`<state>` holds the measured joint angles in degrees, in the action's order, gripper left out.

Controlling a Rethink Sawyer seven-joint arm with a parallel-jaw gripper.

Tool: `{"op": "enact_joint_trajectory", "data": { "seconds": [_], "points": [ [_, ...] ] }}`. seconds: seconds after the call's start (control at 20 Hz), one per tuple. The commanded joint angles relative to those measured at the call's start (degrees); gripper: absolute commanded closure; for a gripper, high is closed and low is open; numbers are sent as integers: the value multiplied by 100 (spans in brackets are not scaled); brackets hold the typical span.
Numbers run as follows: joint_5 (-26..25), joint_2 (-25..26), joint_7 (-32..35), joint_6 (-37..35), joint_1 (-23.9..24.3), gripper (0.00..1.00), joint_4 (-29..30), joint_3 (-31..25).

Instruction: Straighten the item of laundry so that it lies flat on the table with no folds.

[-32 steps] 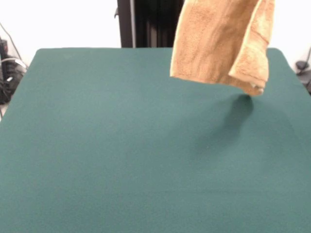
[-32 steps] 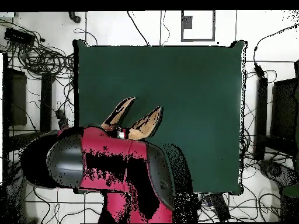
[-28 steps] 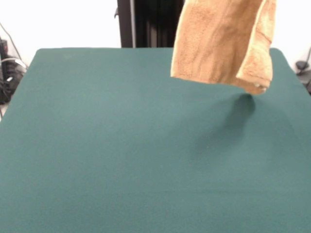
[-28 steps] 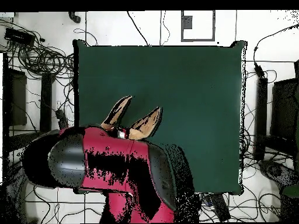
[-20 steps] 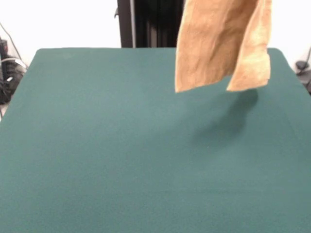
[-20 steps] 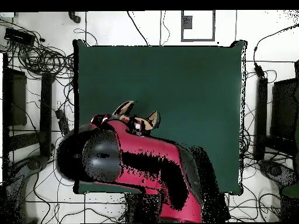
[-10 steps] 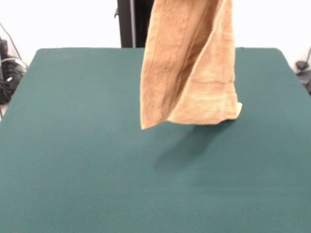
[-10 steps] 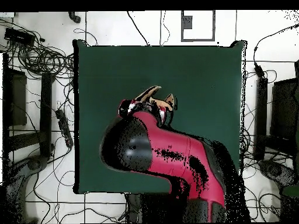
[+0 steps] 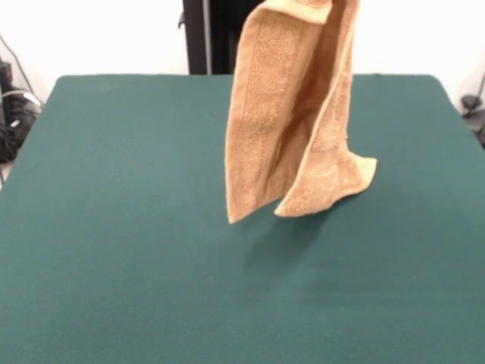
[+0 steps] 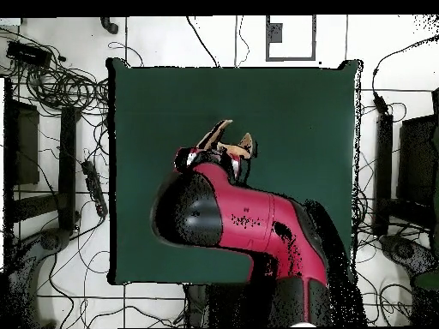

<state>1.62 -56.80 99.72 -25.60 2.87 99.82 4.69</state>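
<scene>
One towel (image 9: 292,114) hangs folded lengthwise above the middle of the worktop (image 9: 114,227), its lower corners clear of the surface. The jaws are closed, holding the towel.

1. A tangle of black cables (image 10: 56,86) lies on the white floor at about 10 o'clock in the overhead view.
2. A dark upright post (image 9: 220,36) stands at 12 o'clock in the front view.
3. A grey-framed rectangle (image 10: 291,38) sits at 12 o'clock in the overhead view.
4. Dark flat boxes (image 10: 420,167) lie at 3 o'clock in the overhead view, with thin cables around them.
5. Black gear (image 9: 10,114) shows at 9 o'clock in the front view.
</scene>
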Motion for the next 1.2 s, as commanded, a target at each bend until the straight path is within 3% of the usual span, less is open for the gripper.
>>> {"op": "enact_joint_trajectory", "data": {
  "seconds": [0.05, 0.65, 1.2],
  "points": [
    [-290, 459, -183, 12, 93, 100, 623, -1096],
    [-595, 675, 27, 277, 375, 100, 454, -1410],
    [-1120, 1758, -711, 516, 1270, 100, -467, -2268]
  ]
}}
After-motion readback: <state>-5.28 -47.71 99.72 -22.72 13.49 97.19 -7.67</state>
